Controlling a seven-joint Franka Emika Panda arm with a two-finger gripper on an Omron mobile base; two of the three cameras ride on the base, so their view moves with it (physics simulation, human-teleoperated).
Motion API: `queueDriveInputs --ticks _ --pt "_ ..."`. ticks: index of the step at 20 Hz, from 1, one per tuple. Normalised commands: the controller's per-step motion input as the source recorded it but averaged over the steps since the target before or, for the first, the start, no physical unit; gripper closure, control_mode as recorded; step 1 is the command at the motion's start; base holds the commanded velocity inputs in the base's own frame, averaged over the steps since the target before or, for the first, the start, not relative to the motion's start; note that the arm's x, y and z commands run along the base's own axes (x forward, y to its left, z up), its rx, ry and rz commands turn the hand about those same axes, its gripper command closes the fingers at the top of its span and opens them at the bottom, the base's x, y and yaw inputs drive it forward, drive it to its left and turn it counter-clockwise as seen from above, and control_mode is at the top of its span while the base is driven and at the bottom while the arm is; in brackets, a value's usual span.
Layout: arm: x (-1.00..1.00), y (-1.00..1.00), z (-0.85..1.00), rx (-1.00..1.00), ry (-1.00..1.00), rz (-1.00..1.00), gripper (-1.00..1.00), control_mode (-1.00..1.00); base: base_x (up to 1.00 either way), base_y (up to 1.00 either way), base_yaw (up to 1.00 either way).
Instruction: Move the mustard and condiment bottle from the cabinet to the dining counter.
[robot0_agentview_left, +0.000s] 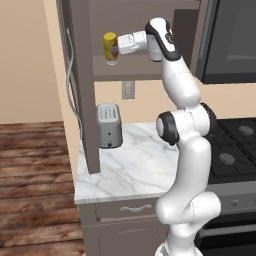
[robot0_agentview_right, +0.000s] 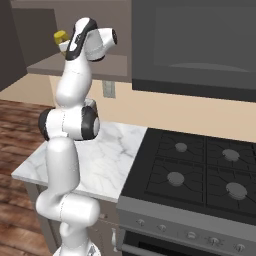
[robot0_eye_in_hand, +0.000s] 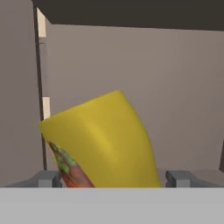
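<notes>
Well, the arm is reaching up into the open cabinet, and the gripper is level with the mustard, which is held off the inner shelf right at the fingertips. In the hand view the yellow bottle is held between the two finger tips, leaning to one side in that tilted picture, with a bit of red and green label low on its flank. The jaws are spread wide on either side of it; the tips are closed on it, so I'd judge it is gripped.

As for progress, this looks like an early stage: the mustard is in the gripper, off the shelf, nothing has reached the dining counter, and I can't make out the dark condiment bottle from where I stand. So the carry to the counter and the release are left, then the whole job for the second bottle.

Room is tight. The cabinet's back wall is just beyond the bottle, its roof close above the hand, and the open door hangs just past the bottle. Straight back toward the arm is open, with the toaster and marble worktop well below.
</notes>
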Motion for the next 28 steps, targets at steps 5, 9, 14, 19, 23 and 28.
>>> queueDriveInputs --ticks 5,9,14,19,23,28 --pt "-0.53 -0.24 0.0 0.0 -0.04 -0.06 1.0 -1.0 0.0 0.0 0.0" --pt "-0.65 -0.26 0.0 0.0 -0.05 -0.08 1.0 -1.0 0.0 0.0 0.0" --pt "-0.72 -0.29 0.0 0.0 -0.05 -0.09 1.0 -1.0 0.0 0.0 0.0" --pt "-0.79 -0.33 0.0 0.0 -0.02 -0.12 1.0 -1.0 0.0 0.0 0.0" --pt "-0.76 -0.35 0.0 0.0 0.0 -0.17 1.0 -1.0 0.0 0.0 0.0" --pt "-0.73 -0.37 0.0 0.0 0.01 -0.18 1.0 -1.0 0.0 0.0 0.0"
